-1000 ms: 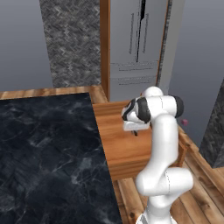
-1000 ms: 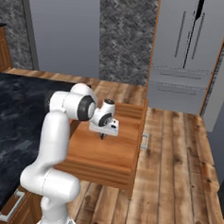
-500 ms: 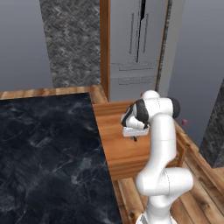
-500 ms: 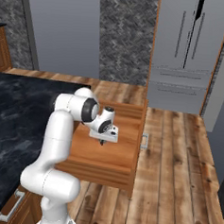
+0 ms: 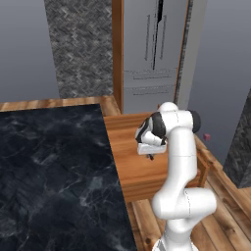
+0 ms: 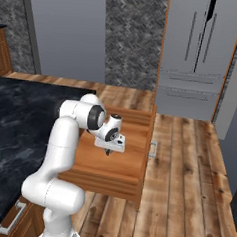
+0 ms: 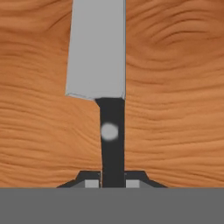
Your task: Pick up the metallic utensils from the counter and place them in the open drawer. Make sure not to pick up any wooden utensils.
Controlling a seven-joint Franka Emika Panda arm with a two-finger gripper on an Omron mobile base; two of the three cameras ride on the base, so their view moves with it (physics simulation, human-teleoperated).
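Note:
My gripper (image 7: 113, 183) is shut on the dark handle of the metallic knife (image 7: 98, 48). Its silver blade points away from the hand, over the wooden floor of the open drawer (image 7: 175, 109). In the left base view the gripper (image 5: 151, 156) points down, low over the drawer (image 5: 128, 171), just right of the black marble counter (image 5: 54, 166). From the right base view, the gripper (image 6: 107, 151) hangs above the middle of the drawer (image 6: 112, 167), with the counter (image 6: 15, 113) to its left. No spoon or wooden utensil is in sight.
The drawer's front panel carries a metal handle (image 6: 152, 149) on its right side. A tall grey fridge (image 6: 199, 61) stands at the back, beyond the plank floor (image 6: 186, 185). The drawer's wooden side walls (image 5: 203, 164) rise around the gripper.
The arm has lowered the gripper, still holding the knife, closer to the drawer floor. The base has not moved.

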